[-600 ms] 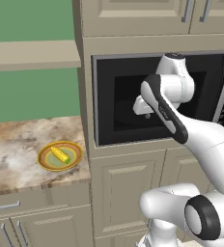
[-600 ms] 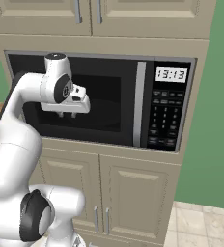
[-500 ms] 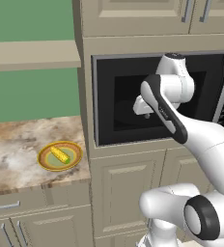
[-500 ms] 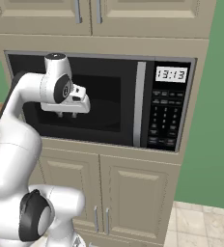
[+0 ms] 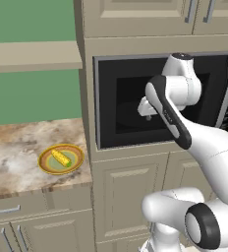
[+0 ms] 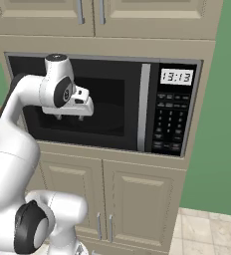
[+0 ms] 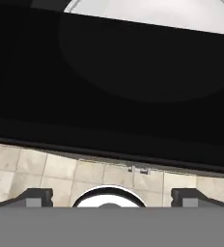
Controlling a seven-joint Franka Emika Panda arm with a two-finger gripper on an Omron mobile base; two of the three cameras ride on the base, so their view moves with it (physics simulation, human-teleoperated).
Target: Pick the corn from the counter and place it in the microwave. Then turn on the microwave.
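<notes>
**Empty jaws at the microwave, corn waiting on its plate**

Left base view: the gripper (image 5: pixel 146 109) hangs in front of the microwave (image 5: pixel 160 101), level with the dark door glass. The corn (image 5: pixel 60 157) lies well off to the jaws' side and below them, on a round yellow-rimmed plate (image 5: pixel 47 167) that sits on the counter (image 5: pixel 17 147) near its front edge. The cob lies flat at a slant, green tip towards the counter's front. Nothing sits between the jaws.

Right base view: the gripper (image 6: pixel 69 116) points downward just ahead of the door, its two short fingers apart with a gap between them. The silver handle (image 6: pixel 144 106) and button panel (image 6: pixel 170 122) stand beyond the jaws on the far side from the counter.

Hand view: the two finger tips (image 7: pixel 34 197) rise far apart at the bottom corners, jaws spread wide and empty. Past them runs the microwave's dark front, the white turntable (image 7: pixel 181 14) showing through the glass, with tiled floor (image 7: pixel 51 166) beneath.

Handling, as a judgement: the cob is likely light and stiff, rounded and bumpy, so it may roll. Best taken across its middle, jaws square to its length, clear of the plate's raised rim.
</notes>
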